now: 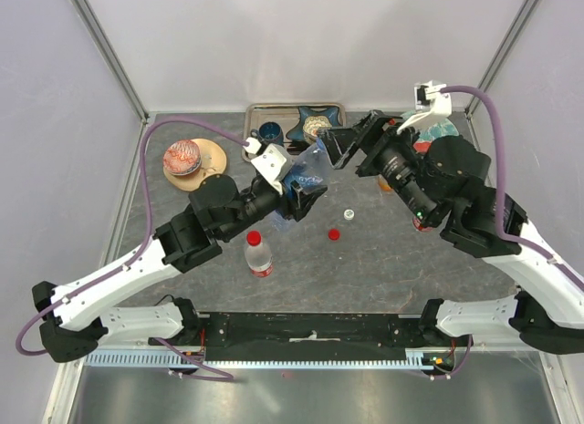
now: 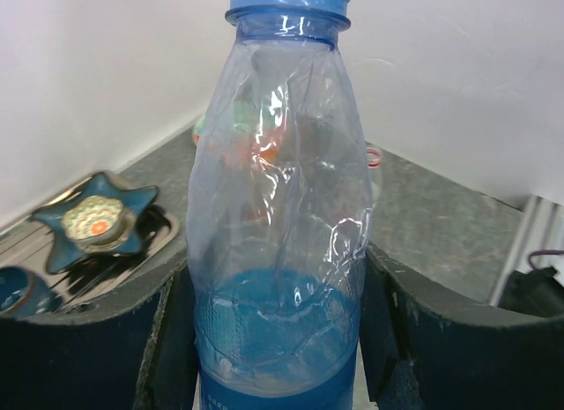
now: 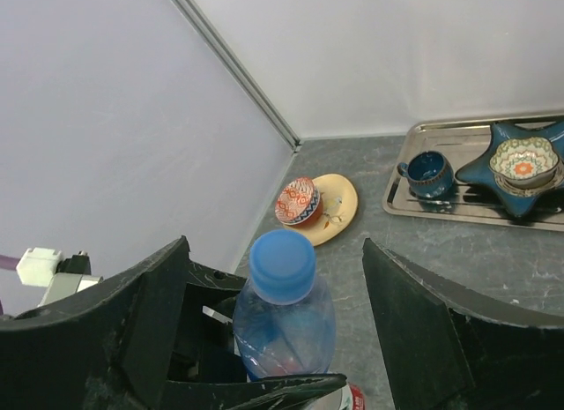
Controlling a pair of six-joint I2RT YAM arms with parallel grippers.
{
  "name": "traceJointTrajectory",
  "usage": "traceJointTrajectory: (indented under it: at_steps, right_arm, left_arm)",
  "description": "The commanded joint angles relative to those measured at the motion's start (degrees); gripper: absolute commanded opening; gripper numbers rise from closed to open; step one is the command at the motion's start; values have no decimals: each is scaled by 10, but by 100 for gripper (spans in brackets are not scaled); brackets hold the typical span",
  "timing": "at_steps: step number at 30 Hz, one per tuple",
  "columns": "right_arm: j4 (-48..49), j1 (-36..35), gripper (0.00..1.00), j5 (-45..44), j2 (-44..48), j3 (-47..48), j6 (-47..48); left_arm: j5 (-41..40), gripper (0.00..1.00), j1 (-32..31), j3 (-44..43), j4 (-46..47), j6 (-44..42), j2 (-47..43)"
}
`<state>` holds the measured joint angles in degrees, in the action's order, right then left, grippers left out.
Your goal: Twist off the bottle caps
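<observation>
Starting nearest you, one labelled bottle (image 1: pixel 259 257) stands capped, with a red cap (image 1: pixel 334 233) and a white cap (image 1: pixel 349 213) loose just beyond. Your left gripper (image 1: pixel 297 201) is clamped on the blue bottle (image 2: pixel 278 251) — bracing it, seemingly tilted — so the right gripper (image 1: pixel 334 149), jaws apart, straddles its blue cap (image 3: pixel 282 266), placed to twist it.

Left gripper (image 2: pixel 278 339) clamped, right gripper (image 3: pixel 278 278) spread

blue cap (image 3: pixel 282 266) between parted jaws
</observation>
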<state>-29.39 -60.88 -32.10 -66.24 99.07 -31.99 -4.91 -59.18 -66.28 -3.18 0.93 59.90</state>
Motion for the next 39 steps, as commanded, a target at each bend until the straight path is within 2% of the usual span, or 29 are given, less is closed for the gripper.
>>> traceJointTrajectory:
  at_steps: [1, 9, 14, 17, 18, 21, 23, 24, 25, 26, 28, 33, 35, 39]
  right_arm:
    - [19, 2, 84, -13, -15, 6, -20]
    - [24, 2, 75, -22, -37, 1, -22]
    - [28, 2, 61, -26, -35, -12, -20]
    - [30, 2, 49, -27, -34, -17, -19]
    - [31, 2, 42, -26, -33, -18, -16]
    - [34, 1, 32, -24, -32, -23, -11]
    - [32, 2, 30, -15, -32, -28, -6]
    - [32, 2, 23, -10, -28, -31, 4]
    - [34, 2, 10, -3, -27, -33, 12]
    - [31, 2, 0, 3, -25, -37, 21]
    - [23, 2, 0, 37, -17, -43, 53]
    - [16, 2, 0, 140, 11, -63, 103]
    - [19, 2, 0, 221, 23, -70, 129]
    - [25, 2, 0, 373, 46, -78, 182]
  left_arm:
    - [-113, 45, -24, 9, 62, -63, 1]
    - [-126, 45, -38, 15, 68, -78, -5]
    - [-122, 45, -38, 20, 70, -80, -9]
    - [-121, 45, -38, 24, 70, -80, -10]
    - [-121, 45, -38, 26, 70, -79, -12]
    - [-121, 45, -38, 26, 70, -79, -14]
    - [-119, 46, -39, 27, 70, -78, -15]
    - [-117, 47, -39, 27, 70, -76, -19]
    - [-114, 48, -39, 29, 70, -74, -22]
    - [-90, 50, -38, 30, 69, -68, -27]
    - [-36, 54, -38, 41, 71, -56, -51]
    - [180, 52, -31, 4, 14, 7, -68]
    - [285, 51, -22, -11, -7, 30, -64]
    - [431, 50, -8, -35, -1, 109, -54]
